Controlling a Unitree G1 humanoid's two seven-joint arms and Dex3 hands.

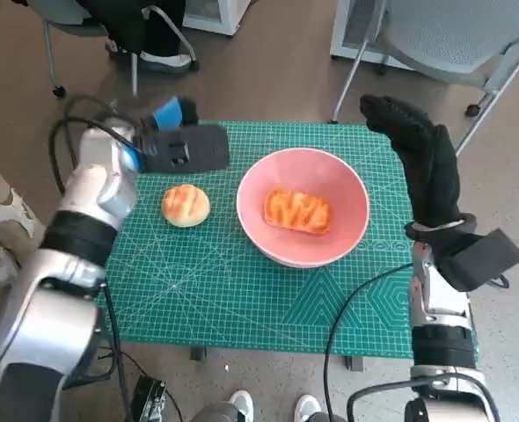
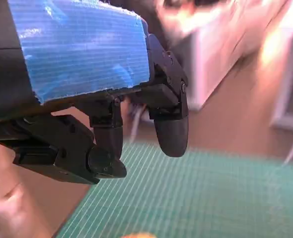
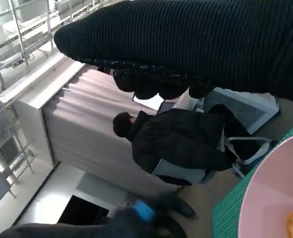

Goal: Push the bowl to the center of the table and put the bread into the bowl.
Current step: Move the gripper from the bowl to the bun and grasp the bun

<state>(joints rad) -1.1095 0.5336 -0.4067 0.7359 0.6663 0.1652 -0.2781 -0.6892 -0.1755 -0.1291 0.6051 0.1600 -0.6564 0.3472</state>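
The pink bowl (image 1: 303, 218) sits near the middle of the green cutting mat (image 1: 207, 281) that covers the table (image 1: 378, 348). Inside it lies a flat, golden-brown piece of bread (image 1: 296, 211), resting on the bowl's floor. A second piece, a round bread roll (image 1: 186, 205), lies on the mat just beside the bowl, on the robot's left side, apart from the rim.

The left robot hand (image 1: 173, 142), black with blue tape over its back, is raised near the far left edge of the mat, beyond the roll and not touching it. In the left wrist view its fingers (image 2: 170, 130) hang apart over the mat with nothing between them, so this robot hand is released and holds nothing. A sliver of the roll shows at the lower edge of that view.

The right robot hand (image 1: 422, 156), in the black knitted glove, stands up off the table at the bowl's right, its fingers pointing away from the robot. It is near the bowl's rim without touching it. Its fingers look extended and grasp nothing. In the right wrist view the glove (image 3: 186, 44) fills the top, the bowl's pink rim (image 3: 275, 193) shows in a corner, and a person in a dark jacket (image 3: 176, 144) sits on a chair beyond the table.
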